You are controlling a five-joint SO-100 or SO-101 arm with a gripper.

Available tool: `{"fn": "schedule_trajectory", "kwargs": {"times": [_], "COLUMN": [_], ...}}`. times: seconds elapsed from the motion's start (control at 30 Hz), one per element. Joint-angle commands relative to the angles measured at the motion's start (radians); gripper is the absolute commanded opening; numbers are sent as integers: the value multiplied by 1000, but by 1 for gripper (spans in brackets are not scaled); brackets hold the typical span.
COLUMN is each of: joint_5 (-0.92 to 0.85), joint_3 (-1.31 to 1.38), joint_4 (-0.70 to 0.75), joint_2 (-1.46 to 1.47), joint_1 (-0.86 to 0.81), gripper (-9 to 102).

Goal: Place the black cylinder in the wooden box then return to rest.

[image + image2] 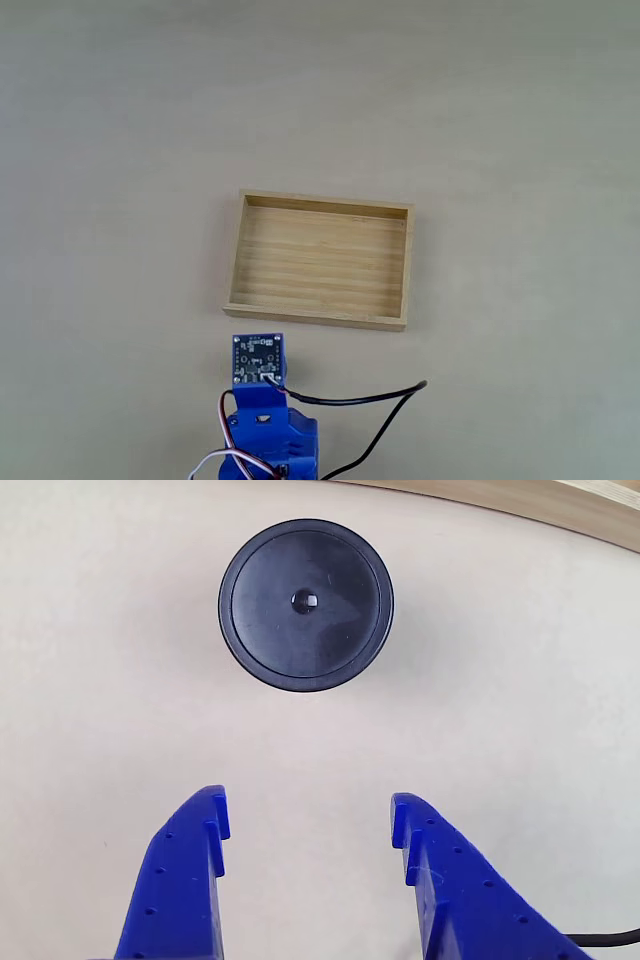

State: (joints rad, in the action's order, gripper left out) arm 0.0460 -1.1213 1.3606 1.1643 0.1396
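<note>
In the other view the black cylinder [305,605] stands upright on the table, its round top and centre dimple facing the camera. My gripper [310,815] is open just short of it, both blue fingers apart with bare table between them and nothing held. The cylinder lies ahead of the fingertips, roughly in line with the gap. A strip of the wooden box [560,505] crosses the top right corner, just past the cylinder. In the fixed view the wooden box [320,205] sits mid-table, with nothing inside, and the blue arm [268,425] reaches up from the bottom edge towards its near left corner.
A dark-blue circuit board [258,358] with white wires rides on top of the arm in the fixed view. A black cable [370,400] loops out to the arm's right over the table. The pale tabletop stretches wide on every side of the box.
</note>
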Motion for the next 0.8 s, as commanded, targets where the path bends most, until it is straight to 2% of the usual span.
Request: {"fn": "schedule_trajectory", "kwargs": {"times": [0.0,0.77], "joint_5": [9,43], "joint_3": [140,282], "joint_4": [-26,-202], "joint_2": [-64,-380], "joint_1": [-6,-35], "gripper": [25,27]}}
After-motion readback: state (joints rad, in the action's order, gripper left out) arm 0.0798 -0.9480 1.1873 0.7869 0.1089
